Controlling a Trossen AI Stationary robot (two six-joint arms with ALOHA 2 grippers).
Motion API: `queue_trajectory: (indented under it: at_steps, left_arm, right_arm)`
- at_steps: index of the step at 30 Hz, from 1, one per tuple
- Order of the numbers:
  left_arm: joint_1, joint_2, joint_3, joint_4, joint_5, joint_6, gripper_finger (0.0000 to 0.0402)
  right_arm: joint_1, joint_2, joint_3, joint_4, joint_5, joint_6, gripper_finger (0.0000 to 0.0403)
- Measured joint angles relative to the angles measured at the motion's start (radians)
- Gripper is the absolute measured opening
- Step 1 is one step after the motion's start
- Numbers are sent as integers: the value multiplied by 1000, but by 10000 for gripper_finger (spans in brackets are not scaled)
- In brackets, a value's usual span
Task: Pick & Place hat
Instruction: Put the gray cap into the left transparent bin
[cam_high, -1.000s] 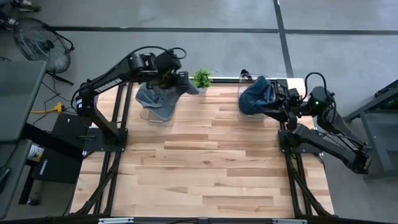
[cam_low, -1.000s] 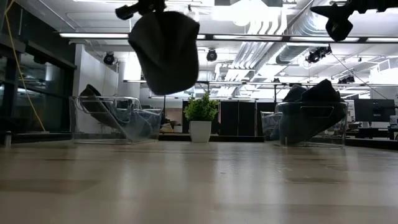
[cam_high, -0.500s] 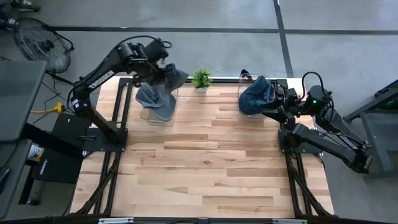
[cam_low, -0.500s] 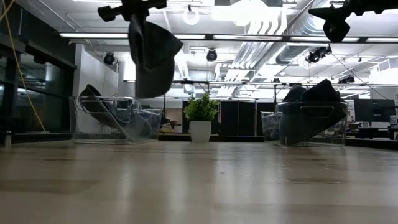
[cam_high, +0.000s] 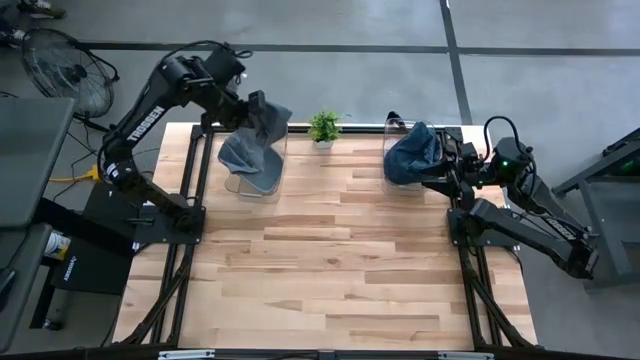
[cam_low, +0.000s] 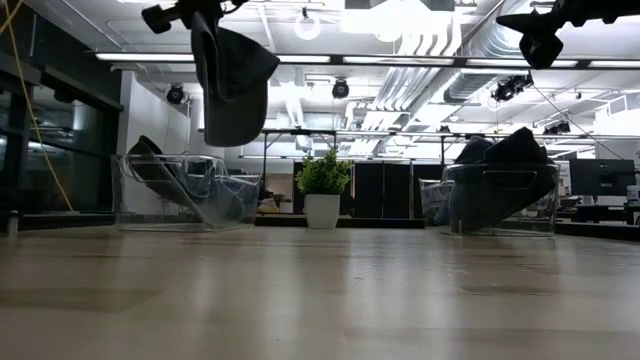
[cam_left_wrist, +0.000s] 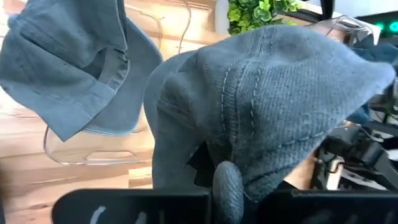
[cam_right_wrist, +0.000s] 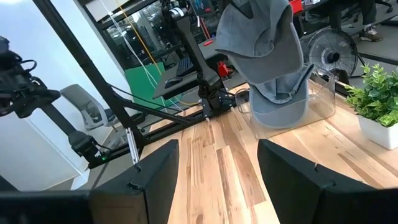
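Note:
A grey-blue hat (cam_high: 266, 120) hangs from my left gripper (cam_high: 247, 104), which is shut on it high above the left clear bin (cam_high: 250, 186) at the table's far edge. In the low view the hat (cam_low: 233, 80) dangles edge-on, well clear of the table. Another grey hat (cam_high: 245, 155) lies inside that bin. My right gripper (cam_right_wrist: 217, 180) is open and waits at the table's right edge beside the right clear bin (cam_high: 392, 124), where dark blue hats (cam_high: 410, 152) are piled. My left gripper holds the hat by cloth at its upper end (cam_left_wrist: 249, 155). Both fingers show, with a bit of the cloth pinched between them, but which part is gripped cannot be told. The hat hangs slack below the gripper, lifted clear above the bin.
A small potted plant (cam_high: 323, 126) stands at the far edge between the two bins. The wooden tabletop (cam_high: 340, 270) stretches bare toward the near edge. A fan (cam_high: 70, 70) and a cabinet sit off the table on the left.
My left gripper has carried the hat toward the table's left and far edges, away from the plant, to a spot over the left bin. The hanging hat has turned about, showing its narrow side in the low view instead of its broad face.

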Motion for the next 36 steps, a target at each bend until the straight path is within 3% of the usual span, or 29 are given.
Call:
queue_trajectory:
  at_steps: [10,15,19,27,36]
  left_arm:
    - [100,-2,-11,-23,160,68,0]
    - [139,-46,-74,-5,189,89,0]
    - [144,-85,-177,37,212,117,0]
    - [144,-186,-432,282,274,103,0]
    - [143,-250,-652,395,287,92,0]
  right_arm:
    - [0,0,0,-15,0,-15,213]
    - [0,0,0,-29,0,-16,213]
    - [0,0,0,-29,3,-19,213]
    - [0,0,0,-29,8,-18,213]
    - [0,0,0,-67,10,-16,213]
